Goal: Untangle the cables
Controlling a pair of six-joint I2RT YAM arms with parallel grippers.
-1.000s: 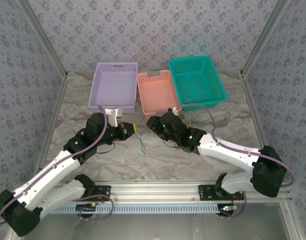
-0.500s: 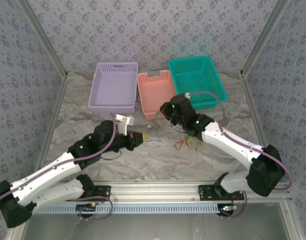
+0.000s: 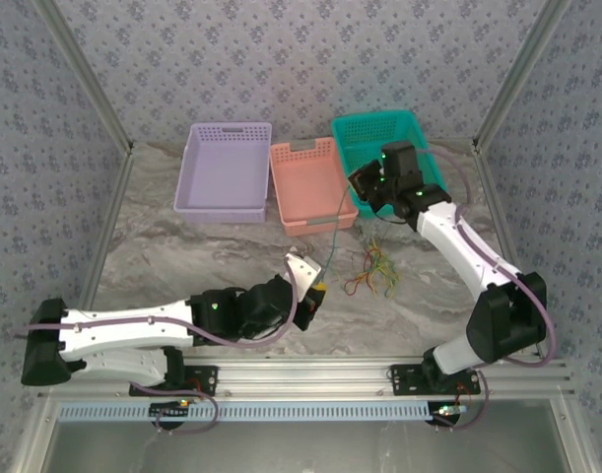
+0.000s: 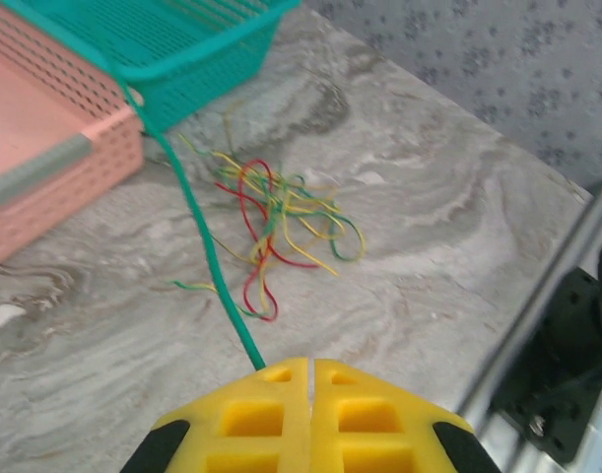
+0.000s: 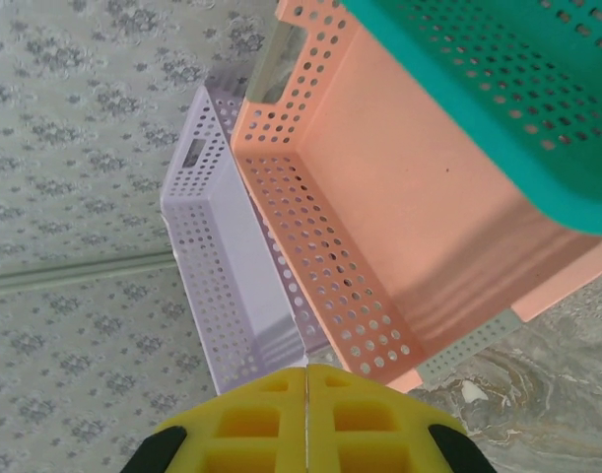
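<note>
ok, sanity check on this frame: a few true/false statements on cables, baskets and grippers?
1. Back row from the left: purple basket, pink basket, teal basket. True.
2. The left gripper is shut on the green cable. True.
3. The tangle of cables lies in the teal basket. False: it lies on the table, in front of the baskets.
4. The right gripper is wide open. False: its jaws are shut.
5. The green cable lies coiled and slack. False: it runs almost straight from the left gripper up toward the baskets.
</note>
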